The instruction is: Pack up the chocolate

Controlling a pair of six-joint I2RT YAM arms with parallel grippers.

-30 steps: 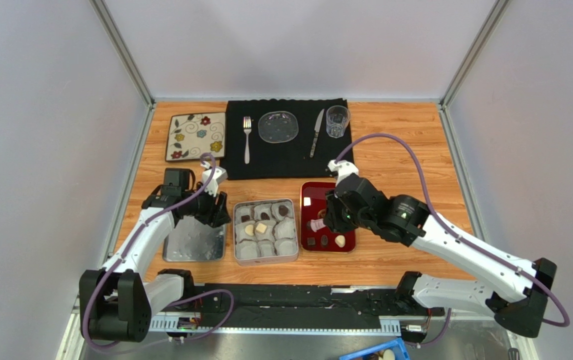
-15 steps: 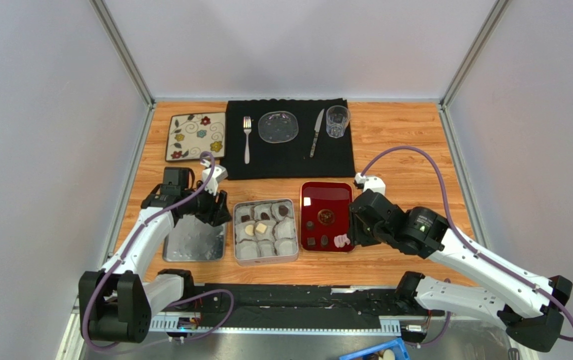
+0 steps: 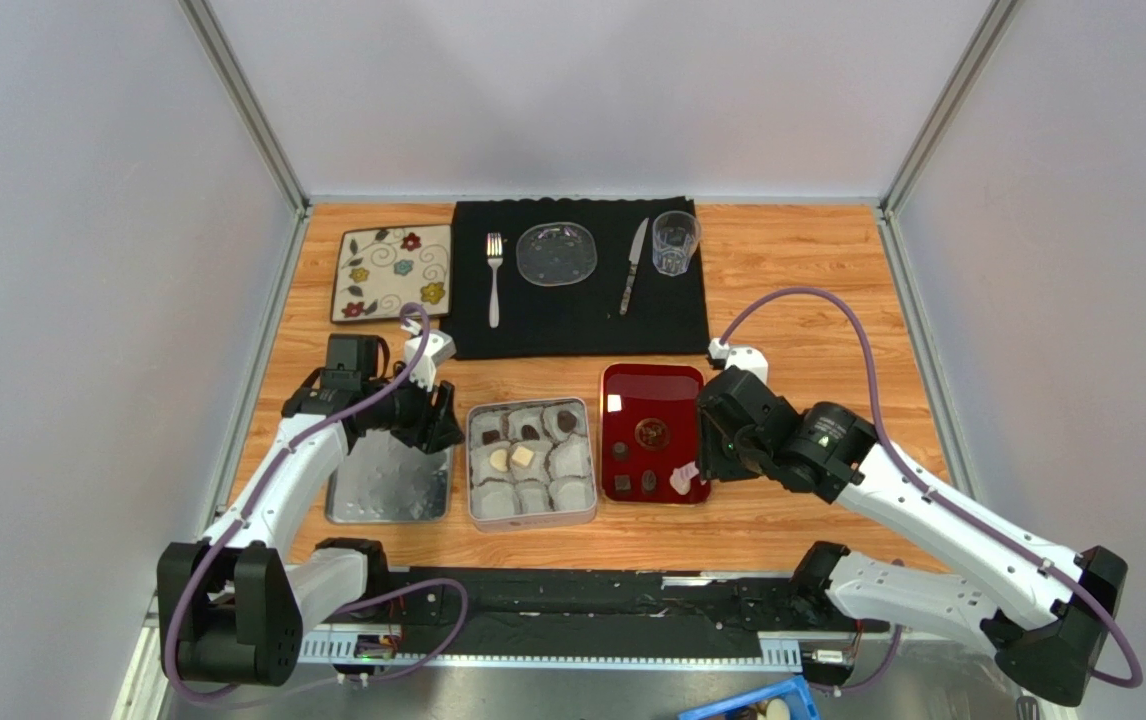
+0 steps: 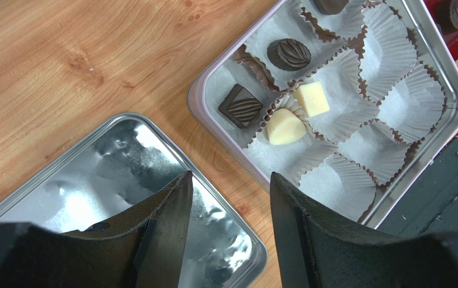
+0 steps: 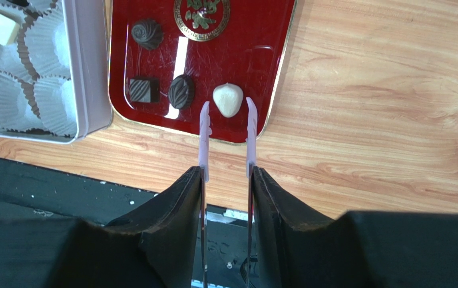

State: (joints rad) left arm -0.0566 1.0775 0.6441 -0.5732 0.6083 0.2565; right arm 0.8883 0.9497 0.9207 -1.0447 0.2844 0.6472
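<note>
Tips first: the right tool [image 5: 227, 123] is open a little way with nothing in it. Its two pale fingertips [image 5: 204, 120] stand one on each side of a cream piece [image 5: 228, 99] of chocolate. That piece lies on the red tray [image 5: 276, 72], close to the near rim.

To pick it up well, I think the tool should go straight down. It should keep the piece in the middle of the gap and close softly, so the piece does not squash or pop out. The tips must not catch on the rim. They should also miss the dark oval piece [image 5: 181, 91], which lies just beside the cream one. A dark square piece [image 5: 144, 89] sits next to the oval, and a dark round piece [image 5: 147, 33] lies farther back.

The right wrist view shows the cream piece lined up between the tips. I cannot tell from it how high the tips are. In the top view this spot is too small to read.

The left wrist view best shows the inside of the tin [image 4: 195, 99]. It holds five packed pieces [image 4: 284, 126] and many empty paper cups [image 4: 402, 105]. The left tool [image 4: 228, 186] is partly open and holds nothing. It hangs over the lid [image 4: 123, 174] and the strip of tabletop [image 4: 63, 66] beside the tin.

The top view alone shows both arms well apart.
</note>
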